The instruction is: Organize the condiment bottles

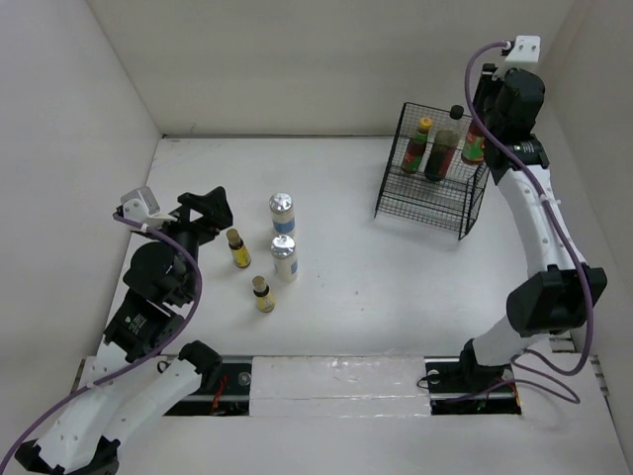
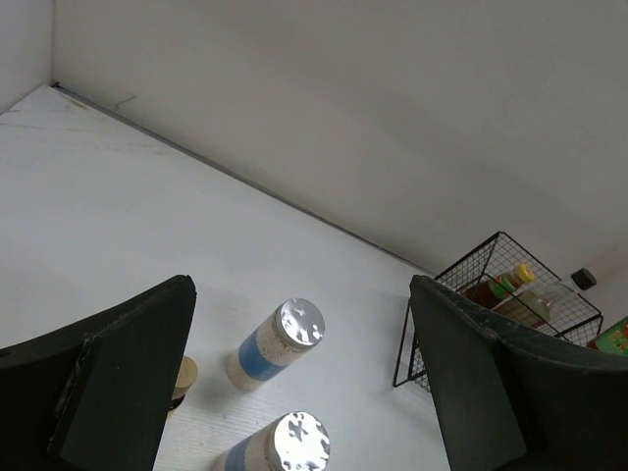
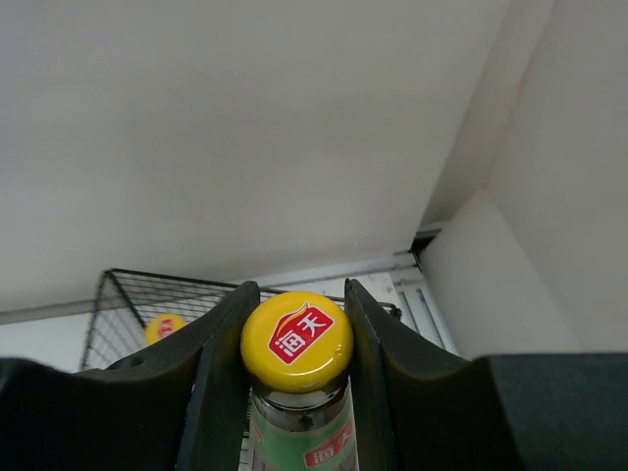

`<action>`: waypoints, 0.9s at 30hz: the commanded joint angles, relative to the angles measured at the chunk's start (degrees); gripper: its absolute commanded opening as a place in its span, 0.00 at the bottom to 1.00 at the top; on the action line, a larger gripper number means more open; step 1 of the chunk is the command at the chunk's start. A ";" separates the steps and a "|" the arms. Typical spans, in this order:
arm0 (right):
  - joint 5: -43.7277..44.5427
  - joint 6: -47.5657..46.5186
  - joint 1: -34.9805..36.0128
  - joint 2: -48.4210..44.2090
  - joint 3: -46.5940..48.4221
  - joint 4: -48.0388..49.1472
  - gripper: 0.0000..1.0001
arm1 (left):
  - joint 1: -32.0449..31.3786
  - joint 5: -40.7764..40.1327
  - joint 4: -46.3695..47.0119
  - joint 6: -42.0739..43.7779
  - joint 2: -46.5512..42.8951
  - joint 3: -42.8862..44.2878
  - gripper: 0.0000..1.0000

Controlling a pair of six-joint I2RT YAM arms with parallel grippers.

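Observation:
Two white-blue silver-capped bottles (image 1: pixel 283 212) (image 1: pixel 285 256) stand upright left of centre, with two tiny yellow bottles (image 1: pixel 237 248) (image 1: pixel 263 295) beside them. My left gripper (image 1: pixel 211 208) is open and empty just left of them. In the left wrist view, both silver caps (image 2: pixel 299 322) (image 2: pixel 297 442) lie between its fingers (image 2: pixel 137 373). My right gripper (image 3: pixel 299 294) is shut on the yellow cap (image 3: pixel 296 340) of a brown bottle (image 1: pixel 475 146) at the right end of the black wire basket (image 1: pixel 396 193). Another brown bottle (image 1: pixel 417 144) and the tall dark bottle (image 1: pixel 445 144) stand in the basket.
The basket stands at the back right near the right wall. White walls enclose the table at the left, back and right. The arm bases sit on a rail at the near edge.

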 commanded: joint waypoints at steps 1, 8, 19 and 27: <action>-4.13 0.29 -3.43 -0.01 7.29 5.24 0.15 | 0.25 0.35 2.18 0.97 0.27 -0.07 0.87; -6.68 0.81 -8.00 5.61 11.95 5.77 0.15 | 0.25 0.88 2.18 1.50 2.02 -0.07 0.87; -9.68 4.24 -10.37 11.42 11.71 10.07 0.13 | 0.25 2.02 2.78 2.03 2.56 -0.07 0.87; -9.68 5.30 -10.91 12.57 7.66 15.96 0.13 | 0.25 3.16 2.79 2.03 2.56 -0.07 0.87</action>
